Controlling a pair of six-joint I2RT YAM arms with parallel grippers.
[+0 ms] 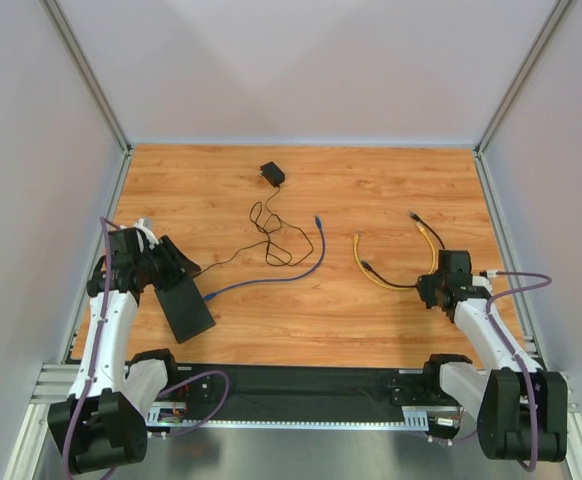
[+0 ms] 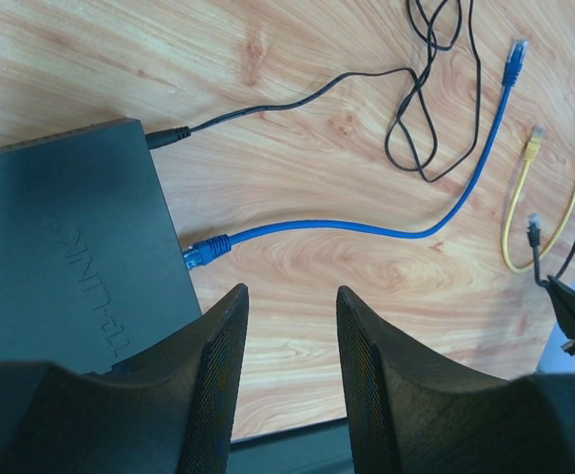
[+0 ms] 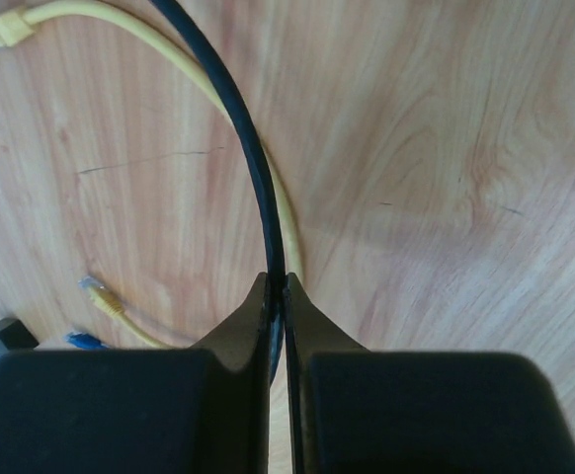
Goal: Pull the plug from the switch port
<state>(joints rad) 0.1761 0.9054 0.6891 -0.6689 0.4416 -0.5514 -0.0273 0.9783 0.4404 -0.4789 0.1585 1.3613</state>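
Observation:
The switch is a flat black box lying at the left of the table. A blue plug sits in its narrow edge, and its blue cable curves away to the right. A thin black lead's plug enters the same edge further along. My left gripper is open over bare wood just short of the blue plug, its left finger over the switch's corner. My right gripper is shut on a black cable at the right of the table.
A small black adapter block lies at the back, its thin lead looped mid-table. The blue cable's free end rests near the middle. A yellow cable lies beside the right gripper. Grey walls enclose the table on three sides.

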